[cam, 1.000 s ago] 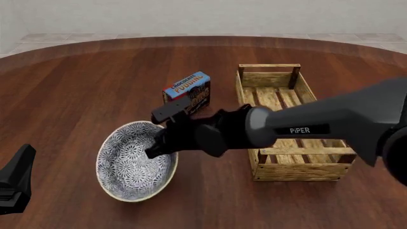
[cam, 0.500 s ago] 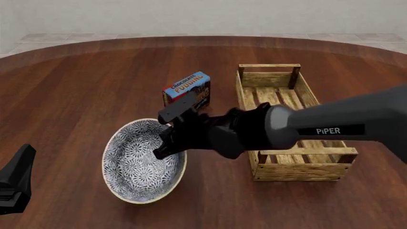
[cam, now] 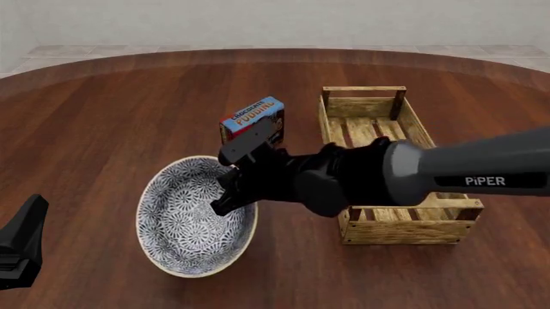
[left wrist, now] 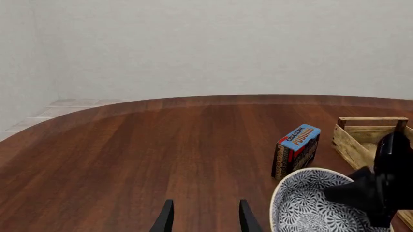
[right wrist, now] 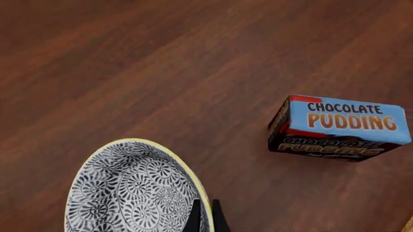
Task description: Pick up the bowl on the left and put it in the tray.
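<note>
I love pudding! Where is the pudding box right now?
In the front view, the pudding box stands on the table near the middle, just left of the wooden tray and behind the bowl.

Flat, even, bright light throughout; no single source can be made out. Only soft, faint shadows are cast on the table [cam: 129, 116] under the bowl [cam: 185, 225] and beside the pudding box [right wrist: 342, 128]. All views are rendered sharp, without glare, blur or edge distortion.
</note>
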{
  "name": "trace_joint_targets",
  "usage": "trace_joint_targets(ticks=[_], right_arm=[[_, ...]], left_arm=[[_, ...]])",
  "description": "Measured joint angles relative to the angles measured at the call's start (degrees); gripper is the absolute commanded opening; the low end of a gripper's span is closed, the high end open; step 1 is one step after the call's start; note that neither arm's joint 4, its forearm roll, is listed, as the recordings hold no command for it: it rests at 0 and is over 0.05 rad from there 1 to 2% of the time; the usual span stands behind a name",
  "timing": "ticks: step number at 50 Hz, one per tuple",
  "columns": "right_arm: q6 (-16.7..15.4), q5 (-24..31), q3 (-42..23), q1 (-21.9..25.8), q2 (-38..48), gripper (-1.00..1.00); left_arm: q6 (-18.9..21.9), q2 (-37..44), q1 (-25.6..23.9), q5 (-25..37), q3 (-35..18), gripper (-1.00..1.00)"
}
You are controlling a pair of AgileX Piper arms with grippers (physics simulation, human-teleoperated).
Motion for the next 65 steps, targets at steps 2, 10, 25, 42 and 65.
trace_joint_targets(ticks=[2,10,25,42,65], right_arm=[[-0.1,0.1,0.2,0.1,-0.5,-1.0],[-0.4,0.3,1.3,0.7,-2.8,-1.0],[-0.9,0.7,2.6,0.9,-6.2,-1.0],[-1.0,1.5,4.1,0.1,-10.7,-1.0],[-0.1,1.5,7.3,-0.9,-18.1,-1.0]], left_arm=[[0.0,0.0,0.0,0.0,0.0,1.0],[0.0,0.0,0.0,0.0,0.0,1.0],[0.0,0.0,0.0,0.0,0.0,1.0],[0.0,0.0,0.0,0.0,0.0,1.0],[0.0,0.0,0.0,0.0,0.0,1.0]])
